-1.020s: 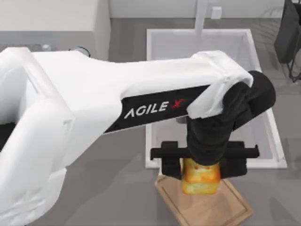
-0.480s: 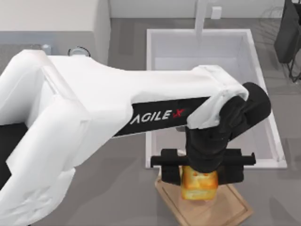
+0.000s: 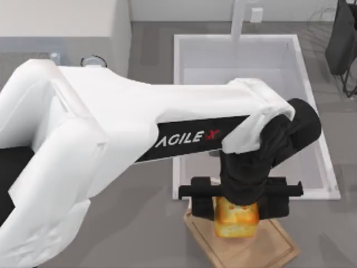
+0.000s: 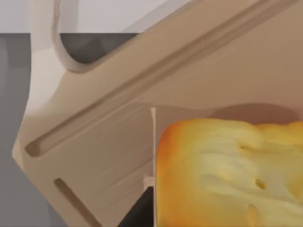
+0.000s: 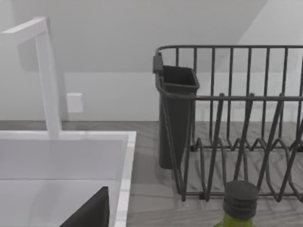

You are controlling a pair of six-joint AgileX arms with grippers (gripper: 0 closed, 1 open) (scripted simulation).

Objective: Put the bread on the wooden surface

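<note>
Since a second ago the left arm has drawn its wrist slightly away from the sink and lowered the bread; over the last half second almost nothing has shifted. Left gripper (image 3: 241,207) sits over the sink end of the wooden surface (image 3: 273,245), fingers set wide apart with the bread (image 3: 236,218) between them. Bread held above or at the board face; contact cannot be told. Left wrist view: bread (image 4: 227,175) close against the camera, board (image 4: 199,75) right behind it with its edge groove and pale loop handle (image 4: 52,52). Board lies on grey countertop (image 3: 139,223), just below the white sink (image 3: 184,111), handle end toward the sink rim. Right wrist view: faucet (image 5: 47,80), dark dish rack (image 5: 236,123), green bottle with dark cap (image 5: 240,203).
</note>
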